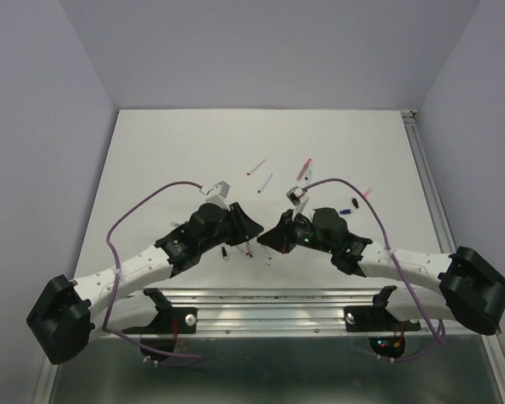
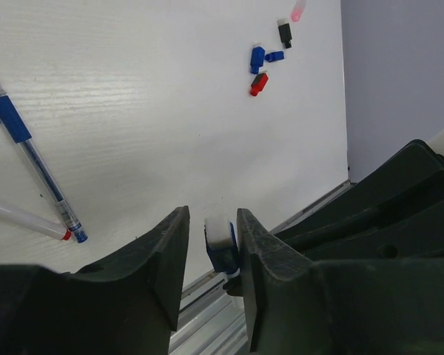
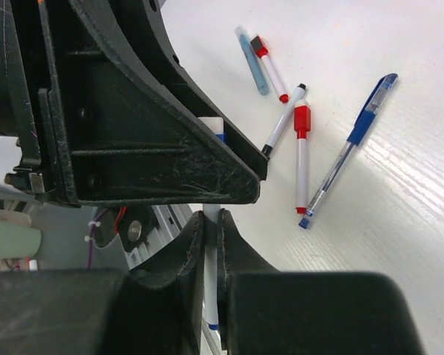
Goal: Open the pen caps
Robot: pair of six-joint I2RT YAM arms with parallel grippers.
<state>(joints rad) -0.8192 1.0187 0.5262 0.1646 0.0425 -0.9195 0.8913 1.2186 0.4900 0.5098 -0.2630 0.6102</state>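
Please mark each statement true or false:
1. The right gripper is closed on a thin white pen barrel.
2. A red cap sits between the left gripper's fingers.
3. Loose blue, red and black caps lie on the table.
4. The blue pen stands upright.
1. True. The right gripper is shut on the white pen barrel.
2. False. A blue and white piece sits between the fingers of the left gripper, not a red one.
3. True. A loose blue cap, a red cap and a black cap lie close together.
4. False. The blue pen lies flat on the table.
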